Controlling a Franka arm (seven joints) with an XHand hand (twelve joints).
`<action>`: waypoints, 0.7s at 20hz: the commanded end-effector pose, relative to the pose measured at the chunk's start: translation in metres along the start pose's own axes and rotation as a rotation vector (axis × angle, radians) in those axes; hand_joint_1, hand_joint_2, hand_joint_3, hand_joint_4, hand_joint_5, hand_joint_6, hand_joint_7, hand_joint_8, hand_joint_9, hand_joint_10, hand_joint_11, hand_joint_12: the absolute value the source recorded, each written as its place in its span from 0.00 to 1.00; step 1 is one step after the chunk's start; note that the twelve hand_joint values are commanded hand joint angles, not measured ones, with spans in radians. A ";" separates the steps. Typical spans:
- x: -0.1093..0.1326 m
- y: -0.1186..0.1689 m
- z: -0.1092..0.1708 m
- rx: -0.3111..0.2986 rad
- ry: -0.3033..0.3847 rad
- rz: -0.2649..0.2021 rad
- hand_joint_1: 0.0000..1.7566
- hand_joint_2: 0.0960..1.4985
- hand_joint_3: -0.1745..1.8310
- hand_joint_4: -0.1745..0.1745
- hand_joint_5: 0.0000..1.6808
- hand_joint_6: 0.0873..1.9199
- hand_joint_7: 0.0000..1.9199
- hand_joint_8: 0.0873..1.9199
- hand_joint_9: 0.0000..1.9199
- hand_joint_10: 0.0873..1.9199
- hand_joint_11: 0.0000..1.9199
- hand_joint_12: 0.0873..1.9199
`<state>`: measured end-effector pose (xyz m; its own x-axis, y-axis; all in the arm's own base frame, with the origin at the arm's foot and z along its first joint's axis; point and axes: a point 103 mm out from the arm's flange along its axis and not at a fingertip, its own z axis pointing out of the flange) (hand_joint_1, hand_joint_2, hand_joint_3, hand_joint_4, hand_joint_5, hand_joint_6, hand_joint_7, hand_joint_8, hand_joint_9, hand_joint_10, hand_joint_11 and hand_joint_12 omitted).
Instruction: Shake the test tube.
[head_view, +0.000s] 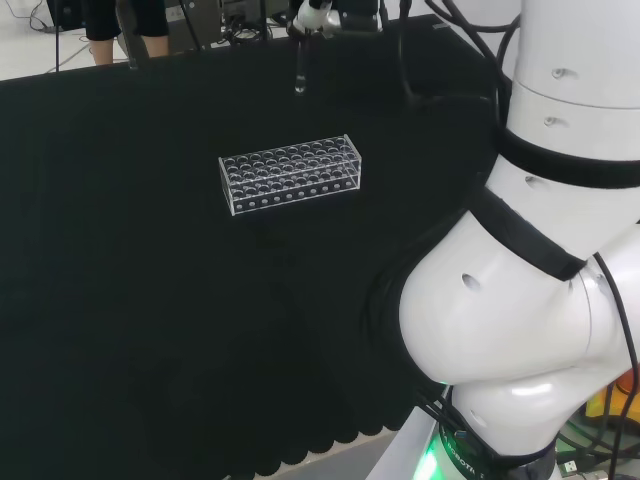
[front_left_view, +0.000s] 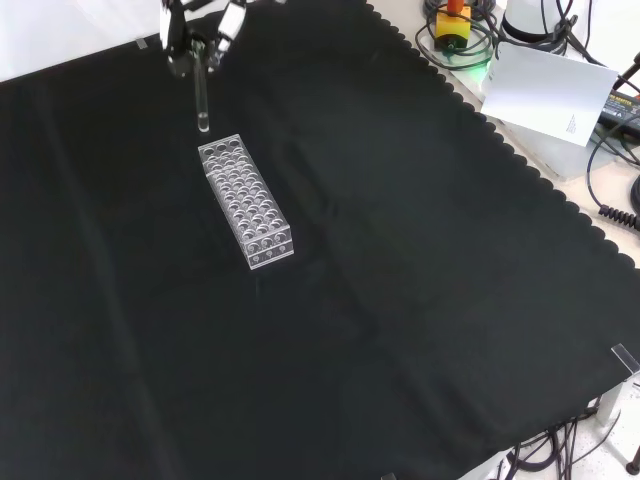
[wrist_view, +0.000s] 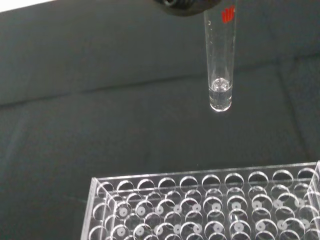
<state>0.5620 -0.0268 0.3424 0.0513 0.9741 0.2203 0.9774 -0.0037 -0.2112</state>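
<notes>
Clear rack (wrist_view: 210, 205) stands empty on the surface (front_left_view: 420, 300). Robot hand (front_left_view: 195, 35) pinches the test tube (front_left_view: 202, 100), lifted free above the rack's far end. Shaking appears still to be done.

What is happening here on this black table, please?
The black and white robot hand holds a clear glass test tube upright, with its fingers closed around the tube's top. The tube hangs in the air above the black cloth, clear of the clear plastic test tube rack and near one end of it. The wrist view shows a little clear liquid at the tube's bottom. The rack's holes look empty.
</notes>
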 end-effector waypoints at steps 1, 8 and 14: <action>0.009 -0.025 -0.028 -0.043 -0.004 -0.019 0.80 0.70 0.09 0.00 0.60 0.27 0.56 0.56 0.53 0.51 0.67 0.46; 0.019 -0.039 -0.027 -0.045 0.018 -0.011 0.80 0.70 0.09 0.00 0.60 0.28 0.56 0.56 0.53 0.52 0.67 0.47; 0.052 -0.036 -0.016 -0.034 0.059 -0.069 0.80 0.70 0.09 0.00 0.59 0.28 0.56 0.57 0.53 0.52 0.67 0.47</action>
<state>0.5309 -0.0025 0.3781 0.0280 0.9657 0.2581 0.9860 0.0157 -0.1657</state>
